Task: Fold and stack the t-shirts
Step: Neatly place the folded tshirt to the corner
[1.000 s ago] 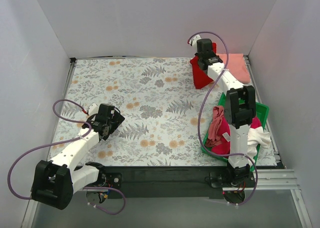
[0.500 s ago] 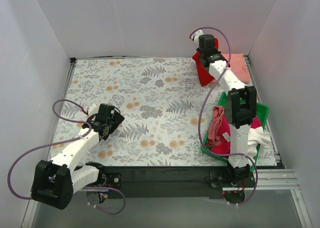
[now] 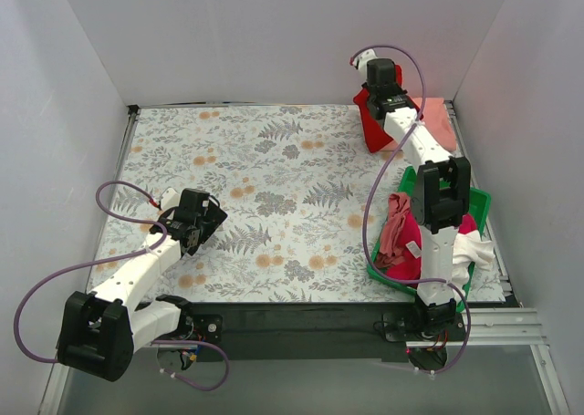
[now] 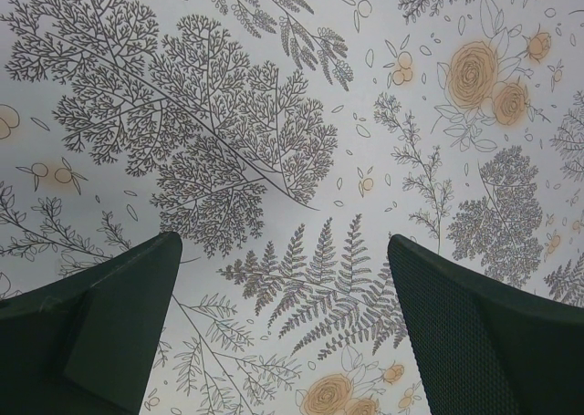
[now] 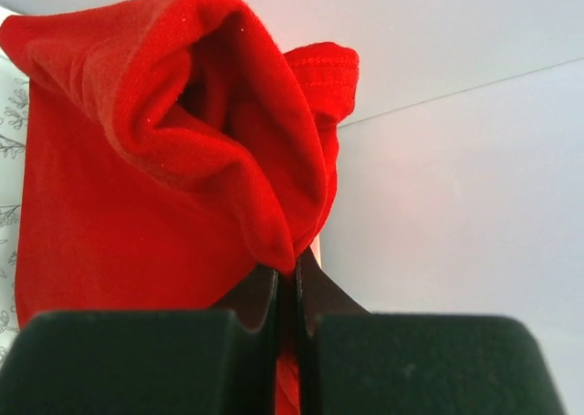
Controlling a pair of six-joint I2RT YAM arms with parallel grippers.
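Observation:
My right gripper (image 3: 378,94) is at the far right of the table, shut on the bright red t-shirt (image 3: 372,128), which hangs from it. In the right wrist view the red shirt (image 5: 164,160) bunches above the gripper (image 5: 287,274), pinched between the closed jaws. A salmon-pink t-shirt (image 3: 438,123) lies flat just right of it by the wall. My left gripper (image 3: 208,223) rests low over the floral cover at the near left; in the left wrist view the gripper (image 4: 283,251) is open and empty. Magenta, dusty pink and white shirts (image 3: 399,233) lie heaped in the bin.
A green plastic bin (image 3: 478,201) stands at the near right beside the right arm's base. The floral-print cover (image 3: 265,178) spans the table. White walls close in the back and both sides.
My right gripper has carried the red shirt further right and back, toward the salmon-pink shirt. The left arm has not moved.

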